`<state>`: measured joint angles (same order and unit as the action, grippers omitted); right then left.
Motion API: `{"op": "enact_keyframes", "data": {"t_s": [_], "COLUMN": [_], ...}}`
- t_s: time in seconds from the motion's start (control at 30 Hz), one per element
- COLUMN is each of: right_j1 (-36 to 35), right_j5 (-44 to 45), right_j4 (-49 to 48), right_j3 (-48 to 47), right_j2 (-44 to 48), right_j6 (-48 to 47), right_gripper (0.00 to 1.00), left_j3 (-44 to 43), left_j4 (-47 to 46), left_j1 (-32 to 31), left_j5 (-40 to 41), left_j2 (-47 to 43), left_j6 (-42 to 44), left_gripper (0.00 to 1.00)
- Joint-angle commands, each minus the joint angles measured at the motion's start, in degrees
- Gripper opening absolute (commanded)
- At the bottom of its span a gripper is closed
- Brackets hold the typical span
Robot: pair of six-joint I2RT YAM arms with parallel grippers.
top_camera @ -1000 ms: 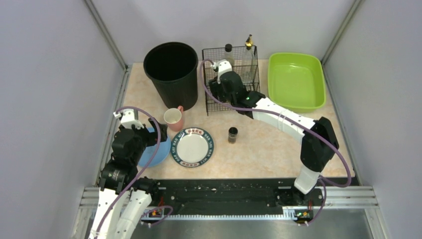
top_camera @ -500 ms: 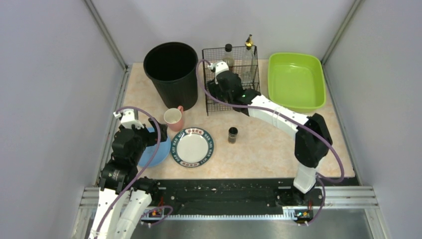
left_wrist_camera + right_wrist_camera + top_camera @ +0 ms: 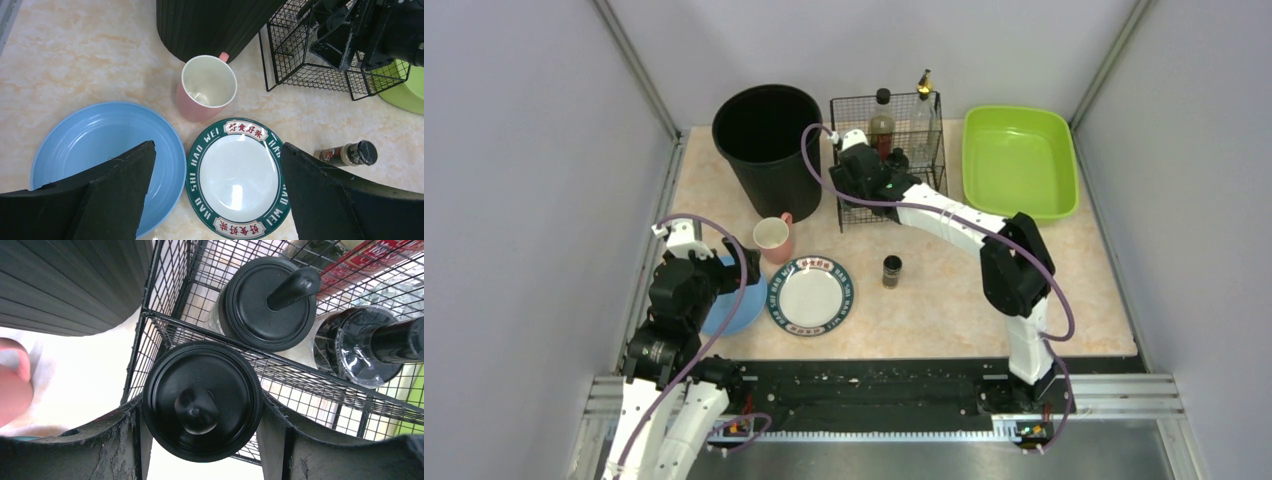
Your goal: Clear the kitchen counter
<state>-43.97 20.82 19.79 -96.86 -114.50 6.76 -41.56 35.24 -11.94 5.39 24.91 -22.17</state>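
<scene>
The beige kitchen counter [image 3: 944, 290] holds a blue plate [image 3: 736, 310], a green-rimmed white plate [image 3: 812, 295], a pink mug [image 3: 772, 238] and a small spice shaker [image 3: 891, 270]. My left gripper [image 3: 217, 190] is open and empty, above the gap between the two plates. My right gripper [image 3: 202, 440] is shut on a black-lidded jar [image 3: 202, 400], held over the front-left rim of the black wire basket [image 3: 874, 222]. In the top view the right gripper [image 3: 856, 170] hides that jar.
A tall black bin [image 3: 769, 145] stands left of the basket. A lime-green tray [image 3: 1019, 165] sits at the back right. Inside the basket are another black-lidded jar [image 3: 270, 302], a dark bottle [image 3: 370, 347], a brown bottle [image 3: 882, 118] and a clear gold-topped bottle [image 3: 922, 110].
My right arm has swung left along the basket to its front-left corner, still holding the jar, uncovering the brown bottle. The left arm has not moved.
</scene>
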Motion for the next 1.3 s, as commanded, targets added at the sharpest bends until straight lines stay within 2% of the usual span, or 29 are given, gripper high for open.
{"op": "enact_keyframes", "data": {"t_s": [0.0, 0.13, 0.27, 0.33, 0.5, 0.63, 0.93, 1.07, 1.17, 1.27], "right_j1": [1.3, 1.7, 2.1, 2.2, 2.2, 2.2, 2.2, 2.2, 2.2, 2.2], "right_j5": [5.4, 5.8, 5.8, 5.1, 4.0, 4.0, 2.0, 1.5, 0.9, 0.2], "right_j4": [-5.7, -6.6, -6.6, -6.6, -7.1, -7.7, -7.2, -6.6, -6.7, -4.9], "right_j3": [-4.8, -3.9, -3.1, -2.6, -1.0, 0.3, 1.7, 2.9, 4.6, 5.5], "right_j2": [-1.0, -1.6, -2.3, -2.5, -1.9, -0.1, 6.0, 10.0, 13.4, 16.2], "right_j6": [2.0, 3.2, 4.3, 5.0, 5.6, 5.4, 4.0, 3.4, 2.9, 2.9], "right_gripper": [0.00, 0.00, 0.08, 0.13, 0.38, 0.50, 0.69, 0.75, 0.84, 0.87], "left_j3": [0.0, 0.0, -0.1, 0.0, 0.0, -0.1, 0.0, 0.0, -0.1, -0.1], "left_j4": [-0.6, -0.6, -0.7, -0.7, -0.7, -0.7, -0.6, -0.5, -0.6, -0.5], "left_j1": [-0.1, -0.1, -0.1, -0.1, -0.1, -0.1, -0.1, -0.1, -0.1, -0.1], "left_j5": [-0.1, -0.1, -0.1, -0.2, 0.0, 0.0, 0.0, 0.1, 0.1, 0.1], "left_j2": [0.1, 0.1, 0.1, 0.1, 0.2, 0.3, 0.8, 1.0, 1.1, 1.1], "left_j6": [0.5, 0.5, 0.5, 0.5, 0.5, 0.5, 0.4, 0.4, 0.4, 0.4], "left_gripper": [0.99, 0.99, 0.99, 0.99, 0.99, 0.99, 0.99, 0.99, 0.99, 0.99]}}
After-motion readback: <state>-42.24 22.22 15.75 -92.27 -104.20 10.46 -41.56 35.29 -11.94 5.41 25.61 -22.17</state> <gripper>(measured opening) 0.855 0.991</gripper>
